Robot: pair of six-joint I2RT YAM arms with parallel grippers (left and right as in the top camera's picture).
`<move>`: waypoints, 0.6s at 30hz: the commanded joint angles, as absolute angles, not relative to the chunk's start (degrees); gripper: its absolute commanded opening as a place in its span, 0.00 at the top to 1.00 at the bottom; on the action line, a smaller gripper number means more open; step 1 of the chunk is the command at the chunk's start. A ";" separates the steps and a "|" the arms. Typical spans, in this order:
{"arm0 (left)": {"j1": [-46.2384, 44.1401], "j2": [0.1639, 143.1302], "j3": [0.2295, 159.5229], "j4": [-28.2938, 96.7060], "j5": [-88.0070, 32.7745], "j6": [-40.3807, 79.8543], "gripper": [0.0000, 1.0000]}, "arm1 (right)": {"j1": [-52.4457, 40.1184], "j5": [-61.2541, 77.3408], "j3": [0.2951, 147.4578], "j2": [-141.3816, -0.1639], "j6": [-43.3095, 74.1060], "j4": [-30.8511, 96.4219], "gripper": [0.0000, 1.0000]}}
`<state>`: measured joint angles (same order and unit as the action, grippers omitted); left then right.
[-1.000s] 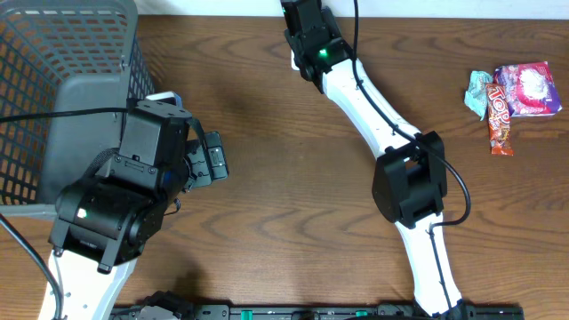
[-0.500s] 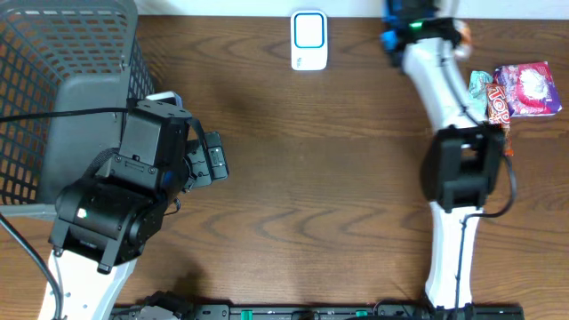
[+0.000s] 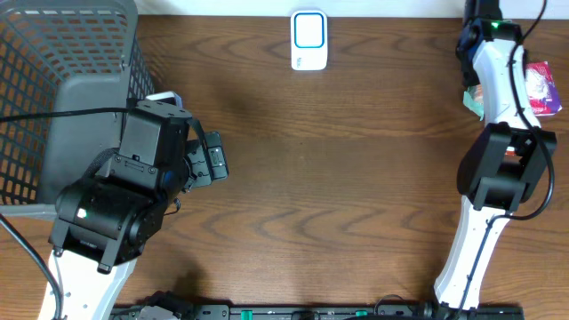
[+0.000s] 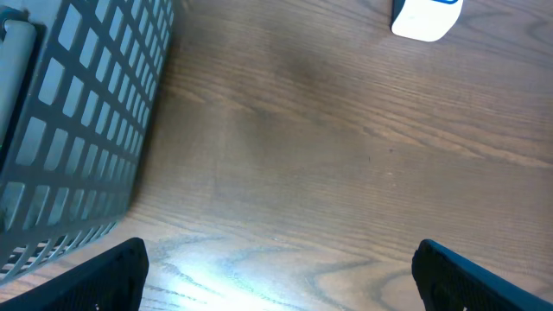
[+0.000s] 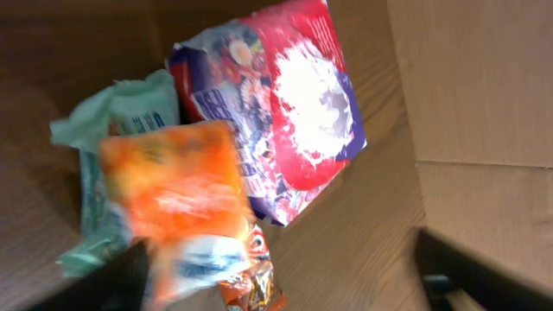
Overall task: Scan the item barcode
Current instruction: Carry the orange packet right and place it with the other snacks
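Overhead view of a wooden table (image 3: 338, 196). The right arm stretches to the far right corner, where the right gripper (image 5: 294, 276) hangs over a small pile of snack packets, its fingers spread wide and clamping nothing. A blurred orange packet (image 5: 177, 203) shows between them, close to one finger, in front of a pale green packet (image 5: 121, 121) and a pink and purple snack bag (image 5: 294, 112). The white barcode scanner (image 3: 308, 40) sits at the middle of the far edge, well apart from the pile. The left gripper (image 4: 276, 272) is spread open and empty over bare wood, beside a grey plastic basket (image 3: 53, 53)
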<state>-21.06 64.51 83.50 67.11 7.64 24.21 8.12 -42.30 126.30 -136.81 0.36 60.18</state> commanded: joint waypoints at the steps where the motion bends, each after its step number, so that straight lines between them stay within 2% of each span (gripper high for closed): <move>1: -20.93 64.40 83.70 67.26 7.92 24.32 0.02 | 8.97 -41.36 126.65 -132.42 6.42 60.93 0.01; 10: -20.93 64.40 83.70 67.26 7.94 24.32 0.02 | 9.17 -28.69 126.65 -116.90 11.05 63.33 0.01; 18: -20.93 64.40 83.70 67.26 7.94 24.32 0.02 | 6.96 -16.88 126.63 -102.06 16.10 73.97 0.01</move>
